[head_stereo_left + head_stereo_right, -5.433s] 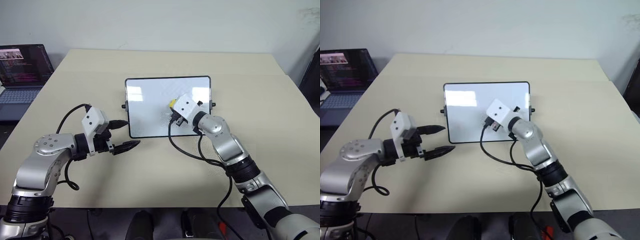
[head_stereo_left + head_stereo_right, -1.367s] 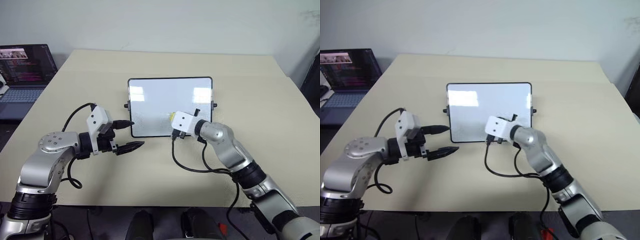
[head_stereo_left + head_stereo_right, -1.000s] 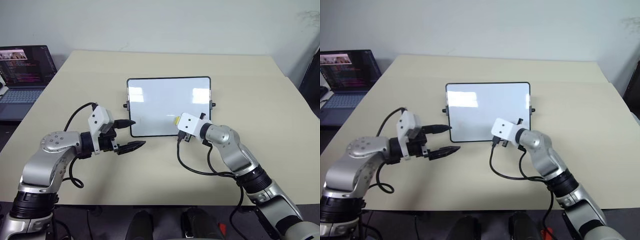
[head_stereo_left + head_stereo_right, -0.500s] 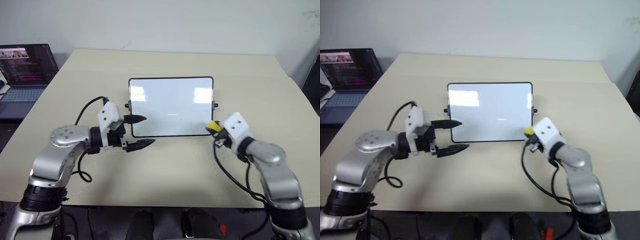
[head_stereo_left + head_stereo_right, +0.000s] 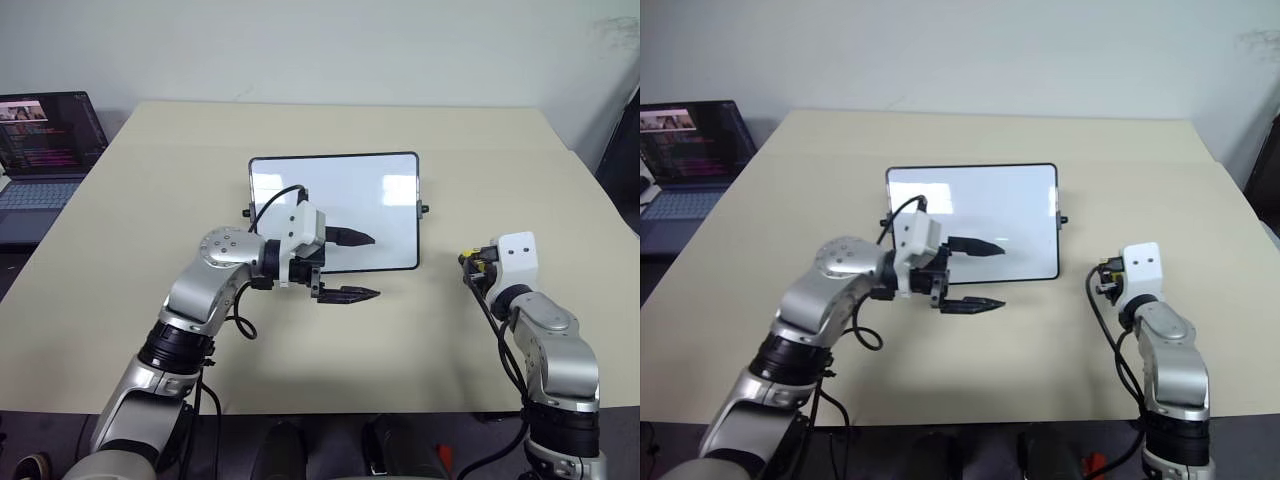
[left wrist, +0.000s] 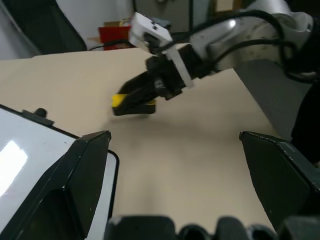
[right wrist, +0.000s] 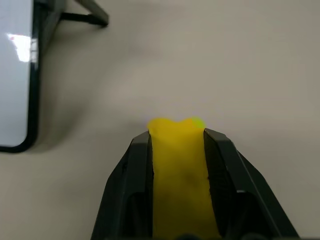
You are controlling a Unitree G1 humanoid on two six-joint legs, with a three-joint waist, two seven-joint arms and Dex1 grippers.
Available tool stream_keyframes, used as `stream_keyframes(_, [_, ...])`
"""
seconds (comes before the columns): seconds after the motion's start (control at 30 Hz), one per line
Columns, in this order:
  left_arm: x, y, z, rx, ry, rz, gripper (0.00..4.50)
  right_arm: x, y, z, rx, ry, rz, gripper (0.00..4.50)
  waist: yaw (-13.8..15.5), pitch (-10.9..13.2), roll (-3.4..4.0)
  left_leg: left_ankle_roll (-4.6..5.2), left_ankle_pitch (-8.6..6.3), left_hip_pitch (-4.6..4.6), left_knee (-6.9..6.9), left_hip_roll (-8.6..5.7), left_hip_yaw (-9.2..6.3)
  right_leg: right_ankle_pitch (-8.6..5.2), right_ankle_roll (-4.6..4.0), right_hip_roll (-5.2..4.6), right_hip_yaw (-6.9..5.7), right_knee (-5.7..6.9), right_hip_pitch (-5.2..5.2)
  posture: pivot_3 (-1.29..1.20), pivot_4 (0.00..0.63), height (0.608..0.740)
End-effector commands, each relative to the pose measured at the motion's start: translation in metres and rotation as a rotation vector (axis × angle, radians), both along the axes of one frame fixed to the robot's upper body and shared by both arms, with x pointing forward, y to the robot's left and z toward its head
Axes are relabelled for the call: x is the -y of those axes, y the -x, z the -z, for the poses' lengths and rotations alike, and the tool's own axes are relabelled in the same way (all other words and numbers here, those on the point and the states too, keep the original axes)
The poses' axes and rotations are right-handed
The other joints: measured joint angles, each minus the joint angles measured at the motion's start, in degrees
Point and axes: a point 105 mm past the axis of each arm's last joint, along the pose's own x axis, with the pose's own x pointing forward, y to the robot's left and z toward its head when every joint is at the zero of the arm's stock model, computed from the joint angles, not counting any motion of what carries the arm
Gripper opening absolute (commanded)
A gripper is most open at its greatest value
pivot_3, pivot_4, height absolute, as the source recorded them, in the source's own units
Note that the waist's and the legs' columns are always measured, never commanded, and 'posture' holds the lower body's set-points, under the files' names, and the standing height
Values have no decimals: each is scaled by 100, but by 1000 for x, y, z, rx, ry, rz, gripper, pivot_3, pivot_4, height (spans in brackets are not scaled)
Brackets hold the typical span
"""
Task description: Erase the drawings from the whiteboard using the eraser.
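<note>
The whiteboard (image 5: 385, 195) is propped on a stand at the table's middle, a thin black frame around a glossy white face. The drawings are out of view: the face reads plain white where it shows, and my left arm covers part of it. My left gripper (image 5: 366, 266) is open and pointing right, one finger (image 5: 350, 238) over the board and the other past its near edge. Off the board's right side, my right gripper (image 5: 468, 262) hovers low over the bare table. It is shut on the yellow eraser (image 7: 177, 165), also seen in the left wrist view (image 6: 119, 100).
An open laptop (image 5: 45, 150) sits at the table's far left corner. Black cables loop from both wrists. The beige table (image 5: 330, 350) has bare room in front of the board and to its right.
My right gripper has carried the eraser off the board to the right and turned to point forward. My left gripper has swung right, from the board's left edge to its near middle.
</note>
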Motion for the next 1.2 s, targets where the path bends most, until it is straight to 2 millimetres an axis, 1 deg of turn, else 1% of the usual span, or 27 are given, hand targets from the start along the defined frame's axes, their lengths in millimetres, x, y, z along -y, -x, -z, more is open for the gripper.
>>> stream_keyframes(0.03, [6,-1,-8,81,-9,32,4500,5,-5,-12,57,-11,14,1090,2,0,0,0,0,-1,-1,0,-1,0,-1,0,-1,-1,0,0,150,740])
stream_keyframes(0.17, [3,-1,-7,78,-7,30,4500,5,-6,-10,58,-30,23,1090,-2,0,0,0,0,-1,-1,1,-1,10,-18,-1,-1,0,-1,0,150,740])
stream_keyframes(0.2, [2,-1,-5,76,-11,26,4500,7,-7,-9,62,-34,34,1807,-2,0,0,0,0,0,-1,1,-2,10,-17,0,-1,0,-1,0,150,740])
stream_keyframes(0.27, [-1,-4,-3,81,-18,0,4500,8,-9,-11,80,-49,39,2335,-2,0,0,0,0,-1,-1,1,-2,9,-16,0,-2,0,-1,0,150,740])
stream_keyframes(0.43, [-6,-8,-3,78,-8,-42,4500,7,-11,-20,117,-51,29,4164,-1,0,0,0,0,-1,0,1,-2,9,-16,0,-2,0,-1,0,150,740])
stream_keyframes(0.47, [-9,-8,-2,77,-6,-59,4500,6,-9,-24,134,-44,23,4467,-1,0,0,0,0,-1,0,1,-2,10,-17,0,-2,0,0,0,150,740])
stream_keyframes(0.53, [-20,-8,-3,53,18,-123,4500,-1,-2,-38,196,-39,-13,4467,-9,1,2,0,0,-1,-2,2,-1,10,-17,0,-1,0,-1,0,150,740])
stream_keyframes(0.6, [-39,-5,-5,9,41,-204,4500,-10,10,-49,242,-13,-68,4467,-19,2,4,0,0,-1,-4,7,-2,10,-17,0,0,0,-4,0,150,740])
stream_keyframes(0.7, [-62,-5,-9,-14,100,-355,4500,-24,30,-52,265,-19,-139,4467,-8,2,4,0,-1,-6,-9,14,-11,6,-15,1,-8,0,-9,0,150,740])
stream_keyframes(0.73, [-71,-4,-10,-18,121,-412,4500,-29,38,-53,280,-20,-157,4467,2,2,4,0,0,-6,-8,15,-13,-7,9,0,-10,0,-9,0,150,740])
stream_keyframes(0.77, [-78,-3,-9,-18,142,-470,4500,-32,44,-53,296,-15,-165,4467,4,2,4,0,0,-6,-7,17,-15,-8,10,-2,-11,0,-8,0,150,740])
stream_keyframes(0.8, [-80,-3,-9,-17,153,-504,4500,-32,48,-53,305,-11,-169,4467,6,2,4,-1,0,-5,-7,22,-15,-10,12,-7,-10,1,-7,0,150,740])
stream_keyframes(0.87, [-95,-3,-8,-17,231,-664,4500,-35,62,-42,317,-17,-151,4467,13,1,4,-1,0,-4,-4,21,-14,-10,14,-19,-8,1,-3,0,150,740])
stream_keyframes(0.93, [-111,1,-1,-7,288,-815,4500,-39,76,-31,339,-69,-153,4467,20,-6,-1,-1,-1,2,-1,17,-14,-13,21,-34,-5,0,6,0,150,740])
stream_keyframes(0.97, [-114,3,1,-3,302,-854,4500,-40,79,-29,352,-80,-156,4467,18,-6,-1,-2,-1,3,-1,17,-16,-15,24,-37,-2,-1,8,0,150,740])
stream_keyframes(1.03, [-125,9,13,-9,342,-983,4500,-30,89,-17,358,-119,-86,4467,19,-7,-2,-3,-2,4,1,17,-18,-14,28,-39,3,-1,7,0,150,740])
stream_keyframes(1.07, [-127,9,16,29,347,-1054,4500,-17,92,-11,355,-100,-41,4467,19,-7,-2,-3,-2,8,2,16,-18,-13,30,-40,7,0,8,0,150,740])
stream_keyframes(1.1, [-136,11,21,51,368,-1151,4500,-11,96,-5,356,-85,-27,4467,19,-7,-2,-3,-2,12,2,16,-20,-13,30,-41,7,0,12,0,150,740])
stream_keyframes(1.17, [-165,23,25,151,375,-1355,4500,-12,100,5,353,-101,-36,4467,25,-12,-10,-3,-2,17,2,13,-16,-11,33,-41,12,-1,15,0,150,740])
stream_keyframes(1.2, [-173,28,25,191,377,-1422,4500,-10,98,7,357,-112,-45,4467,6,-14,-14,-3,-2,24,2,15,-14,-11,33,-41,17,0,17,0,150,740])
